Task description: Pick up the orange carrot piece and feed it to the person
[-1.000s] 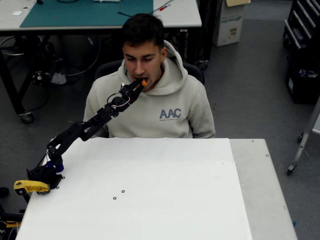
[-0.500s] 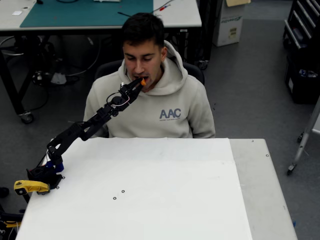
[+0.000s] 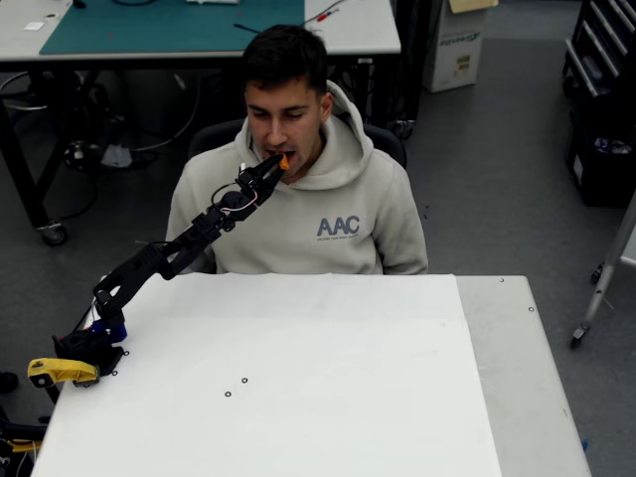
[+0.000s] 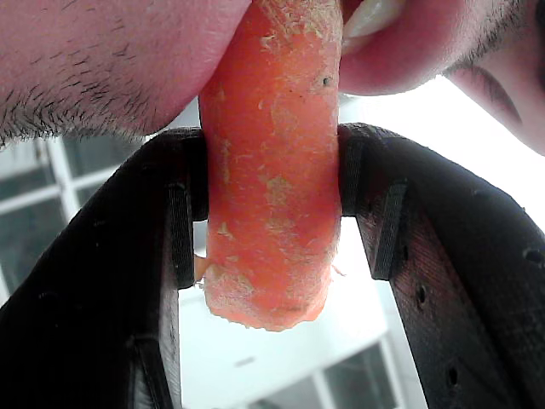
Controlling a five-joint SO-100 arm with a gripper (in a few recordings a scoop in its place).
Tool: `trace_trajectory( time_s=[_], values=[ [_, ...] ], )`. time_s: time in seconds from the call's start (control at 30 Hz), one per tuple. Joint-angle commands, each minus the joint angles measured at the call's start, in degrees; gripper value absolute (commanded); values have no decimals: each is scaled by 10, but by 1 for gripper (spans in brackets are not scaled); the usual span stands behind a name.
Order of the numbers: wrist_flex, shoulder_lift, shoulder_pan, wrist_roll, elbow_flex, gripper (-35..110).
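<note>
Up high, end effector [image 3: 279, 164] pinching carrot piece [image 4: 271, 162] at person's [image 3: 298, 189] lips, nothing btwn.

Even, shadowless overhead view; wrist view backlit by bright windows

"AAC" on the person's [image 3: 298, 189] sweatshirt chest

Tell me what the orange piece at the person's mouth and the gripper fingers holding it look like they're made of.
The orange carrot piece looks like real raw carrot: matte, rough, flecked orange skin with a ragged cut end. The gripper fingers look like matte black plastic, probably 3D printed, judging by the ridged pads and small holes.
</note>
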Motion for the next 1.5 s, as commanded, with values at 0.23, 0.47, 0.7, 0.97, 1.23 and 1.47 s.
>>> trace_trajectory(
  time_s=[0.23, 0.47, 0.7, 0.97, 1.23, 1.47],
  values=[
    [-25, 105, 25, -11, -11, 23],
    [-25, 101, 63, -9, -11, 26],
    [-25, 102, 90, -4, -5, 26],
    [-25, 100, 105, -10, -1, 26],
    [-21, 102, 111, -4, -1, 10],
    [-18, 105, 122, -3, 0, 0]
  ],
)
